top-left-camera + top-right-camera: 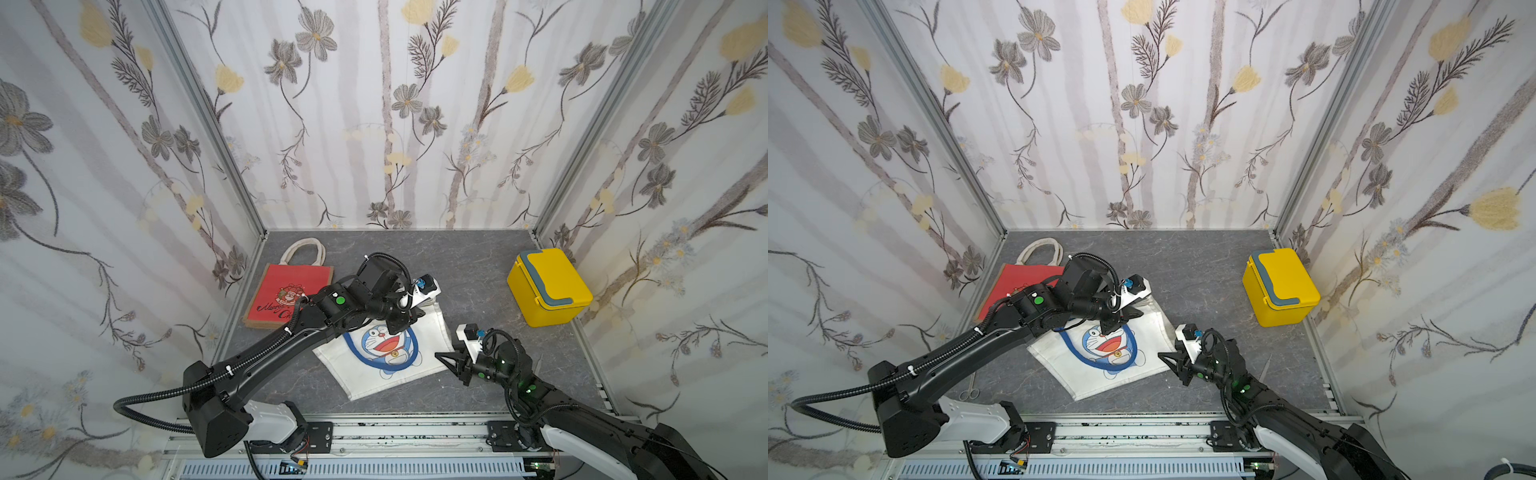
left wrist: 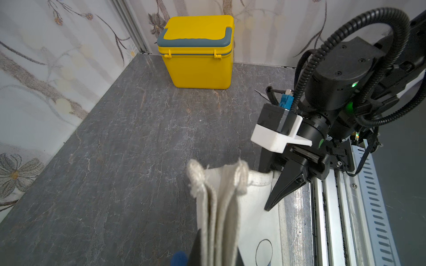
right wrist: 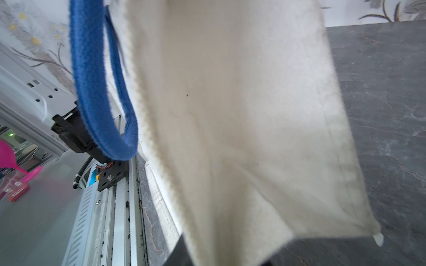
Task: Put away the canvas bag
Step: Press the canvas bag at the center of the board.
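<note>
Once both grippers pinch the bag [image 1: 386, 353], which lies mid-table [image 1: 478, 266], they should lift together and keep the cloth taut so it folds evenly rather than bunching. The left gripper [image 2: 216, 255] is clamped on gathered layers of the hem; the right gripper [image 1: 445, 358] is still closing on the bag's side edge. Cloth fills the right wrist view, hiding its jaws, and the left tips are hard to make out in both top views.

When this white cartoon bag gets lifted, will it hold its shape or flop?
Likely floppy: the white canvas bag bunches into folds in the left gripper. Probably light, looking flat and empty. Its blue handles dangle and may snag.
</note>
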Tool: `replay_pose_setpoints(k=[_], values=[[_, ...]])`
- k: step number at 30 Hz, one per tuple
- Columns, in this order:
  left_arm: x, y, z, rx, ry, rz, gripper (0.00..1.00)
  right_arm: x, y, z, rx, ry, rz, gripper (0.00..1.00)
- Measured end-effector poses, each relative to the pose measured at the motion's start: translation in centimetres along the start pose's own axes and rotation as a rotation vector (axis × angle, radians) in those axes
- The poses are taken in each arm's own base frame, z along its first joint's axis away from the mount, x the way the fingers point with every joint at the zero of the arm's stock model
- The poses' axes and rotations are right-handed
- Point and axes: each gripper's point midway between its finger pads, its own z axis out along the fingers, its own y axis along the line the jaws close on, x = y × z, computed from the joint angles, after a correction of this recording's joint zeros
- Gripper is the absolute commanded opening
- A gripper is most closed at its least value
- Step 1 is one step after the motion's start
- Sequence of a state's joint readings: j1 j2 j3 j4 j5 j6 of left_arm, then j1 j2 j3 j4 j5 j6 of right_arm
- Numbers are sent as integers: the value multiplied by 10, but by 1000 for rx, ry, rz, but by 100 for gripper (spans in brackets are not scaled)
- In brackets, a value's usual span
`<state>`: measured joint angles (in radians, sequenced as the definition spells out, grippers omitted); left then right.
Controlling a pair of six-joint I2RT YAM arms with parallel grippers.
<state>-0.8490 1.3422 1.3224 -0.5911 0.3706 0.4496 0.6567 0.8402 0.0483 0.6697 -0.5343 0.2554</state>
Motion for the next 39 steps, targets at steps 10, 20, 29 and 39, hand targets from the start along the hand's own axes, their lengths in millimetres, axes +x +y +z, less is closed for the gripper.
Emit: replay_pose_setpoints(k=[10, 20, 29, 39], values=[[-5, 4, -28, -8, -53, -13, 0, -16, 17, 0, -50, -81, -154, 33], [0, 1, -34, 17, -41, -19, 0, -44, -6, -20, 151, -219, -204, 53], [-6, -4, -38, 44, -61, -15, 0, -66, -8, -32, 196, -300, -243, 100], [-7, -9, -29, 97, -45, -28, 0, -101, 12, 12, 39, -192, -314, 100]])
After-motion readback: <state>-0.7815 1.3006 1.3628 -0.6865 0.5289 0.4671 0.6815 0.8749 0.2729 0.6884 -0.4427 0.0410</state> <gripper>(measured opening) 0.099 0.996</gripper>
